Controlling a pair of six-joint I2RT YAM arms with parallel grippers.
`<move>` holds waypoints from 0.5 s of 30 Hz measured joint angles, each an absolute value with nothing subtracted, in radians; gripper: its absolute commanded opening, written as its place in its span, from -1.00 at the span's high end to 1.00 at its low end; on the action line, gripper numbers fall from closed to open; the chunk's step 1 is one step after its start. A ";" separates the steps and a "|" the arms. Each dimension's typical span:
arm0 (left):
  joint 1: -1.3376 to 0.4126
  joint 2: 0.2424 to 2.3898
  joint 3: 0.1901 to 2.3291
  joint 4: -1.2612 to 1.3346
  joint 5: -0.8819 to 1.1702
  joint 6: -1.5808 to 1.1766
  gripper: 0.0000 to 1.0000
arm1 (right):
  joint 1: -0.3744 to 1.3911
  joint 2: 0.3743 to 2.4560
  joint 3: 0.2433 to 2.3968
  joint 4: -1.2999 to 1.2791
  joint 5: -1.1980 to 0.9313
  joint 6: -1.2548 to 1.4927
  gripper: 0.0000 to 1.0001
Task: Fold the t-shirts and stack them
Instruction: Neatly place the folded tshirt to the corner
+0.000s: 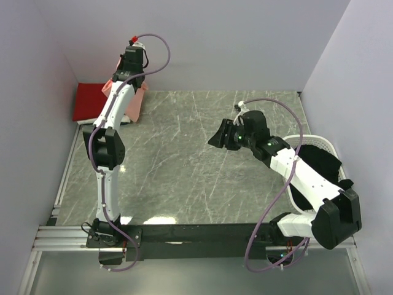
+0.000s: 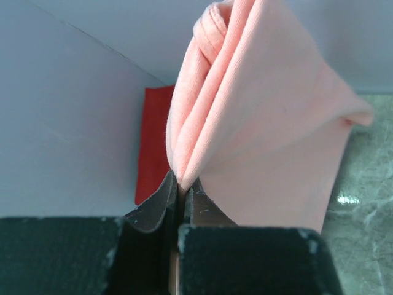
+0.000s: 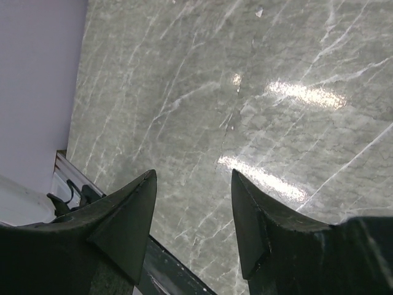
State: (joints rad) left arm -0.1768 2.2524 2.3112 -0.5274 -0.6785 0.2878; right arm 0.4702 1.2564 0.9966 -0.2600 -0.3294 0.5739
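My left gripper (image 1: 130, 72) is raised over the table's far left corner and is shut on a bunched fold of the salmon-pink t-shirt (image 1: 136, 103). In the left wrist view the jaws (image 2: 181, 187) pinch the pink cloth (image 2: 264, 123), which hangs in folds beyond them. The deep red t-shirt (image 1: 89, 101) lies folded flat in the far left corner by the wall; it also shows in the left wrist view (image 2: 153, 141). The black t-shirt (image 1: 319, 163) lies in the basket. My right gripper (image 1: 218, 136) (image 3: 193, 178) is open and empty above the table's middle. The edge of a folded white t-shirt shows under the red one.
A white slatted basket (image 1: 330, 145) stands at the right edge beside the right arm. Grey marble tabletop (image 1: 178, 166) spans the middle. Lilac walls close in the left, back and right. A metal rail (image 1: 61, 236) runs along the near edge.
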 measured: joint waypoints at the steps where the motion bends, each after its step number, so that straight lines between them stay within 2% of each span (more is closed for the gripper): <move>1: -0.175 2.252 2.320 -0.527 -0.678 0.296 1.00 | 0.471 1.261 0.997 -0.263 -0.329 0.574 -0.17; 15: -0.122 2.223 2.357 -0.545 -0.598 0.319 1.00 | 0.487 1.293 1.013 -0.293 -0.317 0.570 -0.16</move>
